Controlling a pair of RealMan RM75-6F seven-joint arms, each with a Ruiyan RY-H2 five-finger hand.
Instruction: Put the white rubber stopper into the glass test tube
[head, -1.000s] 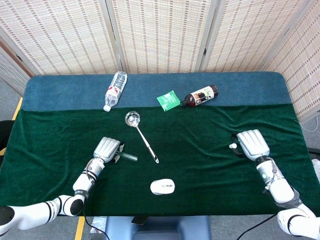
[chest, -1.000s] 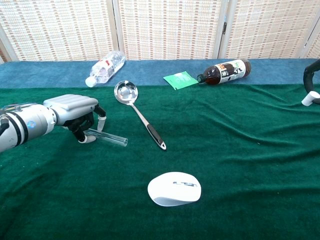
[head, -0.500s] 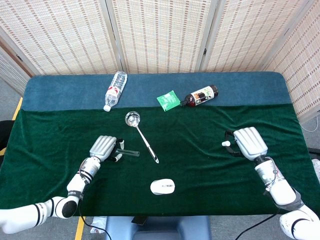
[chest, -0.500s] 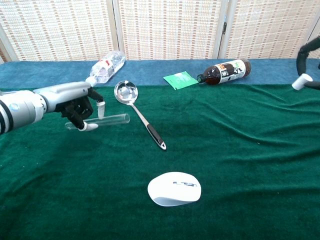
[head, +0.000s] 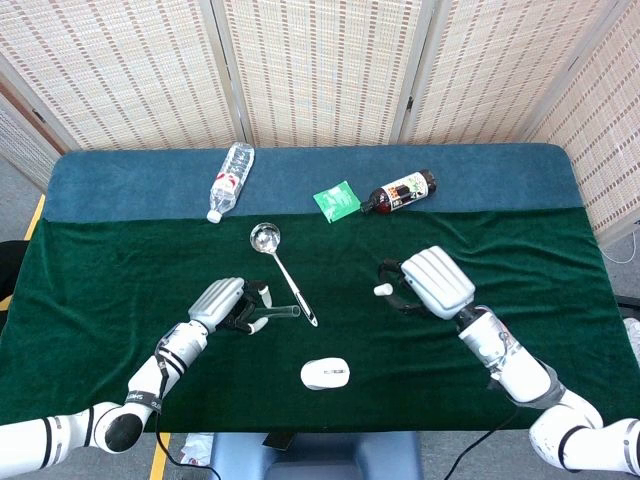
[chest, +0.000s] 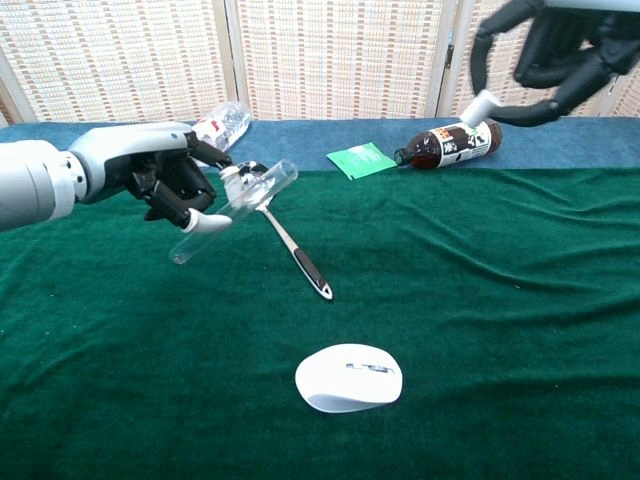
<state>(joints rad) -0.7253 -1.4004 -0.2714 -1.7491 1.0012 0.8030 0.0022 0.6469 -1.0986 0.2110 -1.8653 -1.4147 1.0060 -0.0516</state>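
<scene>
Within the last second both arms had risen off the table and swung toward each other. The left hand (chest: 160, 180) had lifted the glass test tube (chest: 232, 211) clear of the cloth and held it pinched and tilted, its open mouth pointing up toward the middle. The right hand (head: 432, 283) had travelled in from the far right edge, with the white rubber stopper (chest: 481, 105) pinched at its fingertips, though the two pieces were still well apart. That put the task, by my reading, in the approach before insertion, with the stopper yet to be lined up with the tube's mouth. The table (head: 120, 270) was covered in dark green cloth with a blue strip along the back, carrying a ladle (head: 283, 271), a white computer mouse (head: 325, 373), a water bottle (head: 229, 180), a dark bottle (head: 400, 191) and a green packet (head: 336, 201). Woven screen panels (head: 320, 60) closed off the room behind.
</scene>
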